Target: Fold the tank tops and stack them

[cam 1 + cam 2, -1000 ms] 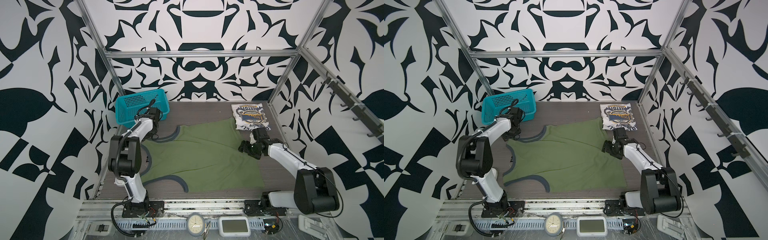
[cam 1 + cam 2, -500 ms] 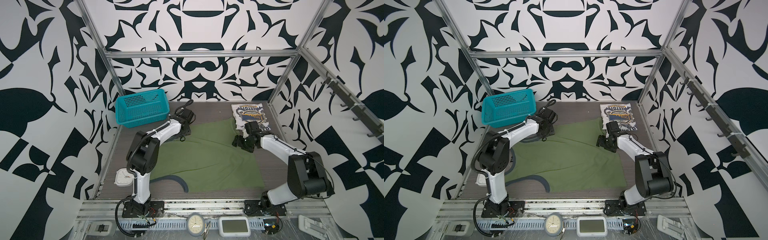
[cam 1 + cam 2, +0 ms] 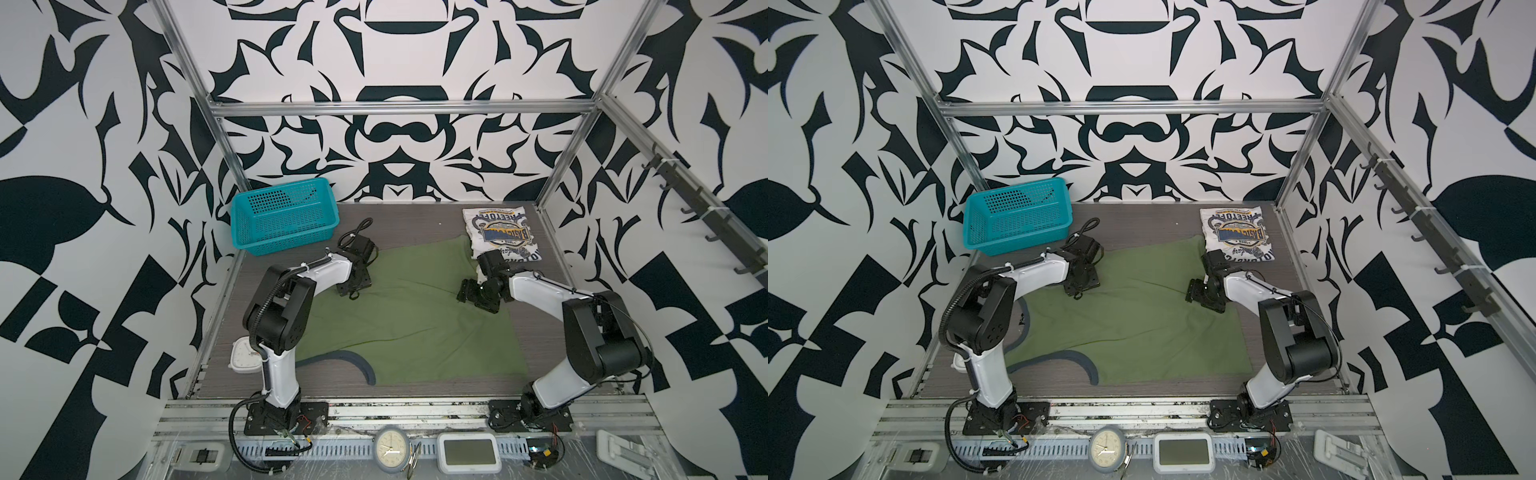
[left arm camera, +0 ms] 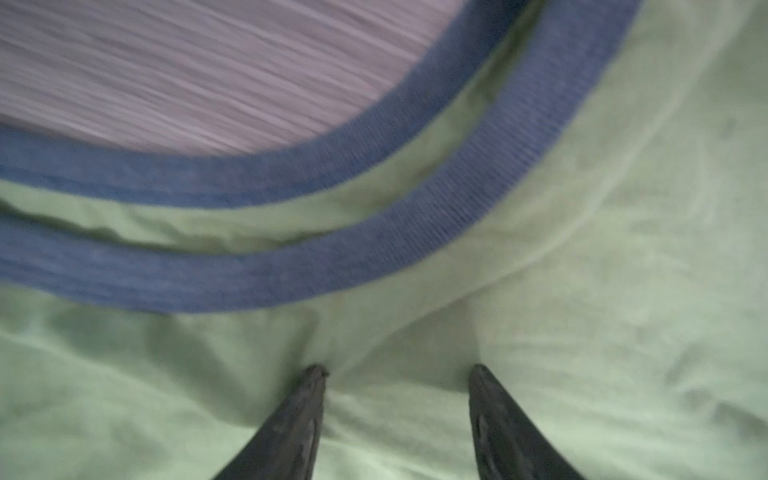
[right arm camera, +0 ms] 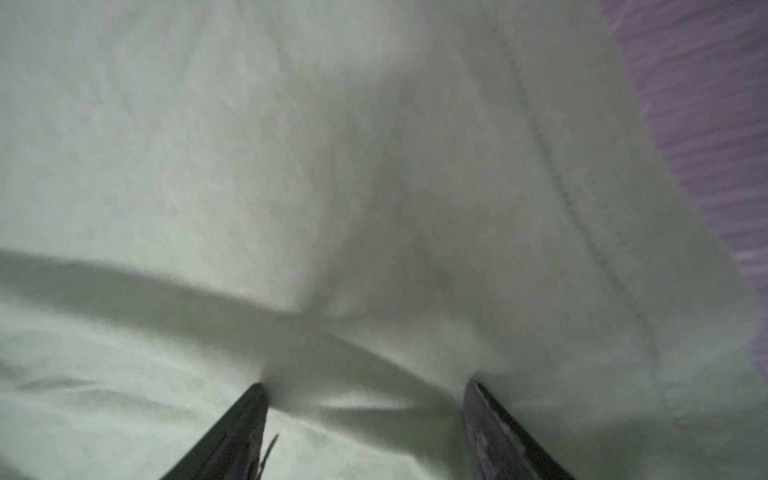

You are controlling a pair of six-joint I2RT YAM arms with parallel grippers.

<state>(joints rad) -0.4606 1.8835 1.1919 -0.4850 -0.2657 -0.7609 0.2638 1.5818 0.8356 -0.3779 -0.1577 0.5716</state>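
Nearby, teal basket (image 3: 286, 232) and folded white top (image 3: 500, 237) flank the green top (image 3: 407, 324).

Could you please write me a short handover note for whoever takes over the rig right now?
Left gripper: down on the olive green tank top, close to its navy trim. The fingers are apart with cloth bunched between them; I cannot tell whether it is gripped.
Right gripper: on the same top near its stitched hem. The fingers are apart, and the grip is likewise unclear.
Done: the white tank top lies folded, print up, in the far right corner of the table.
Left to do: the olive top lies across the middle, spread flat and not yet folded. Fold it, then stack it on the white one.
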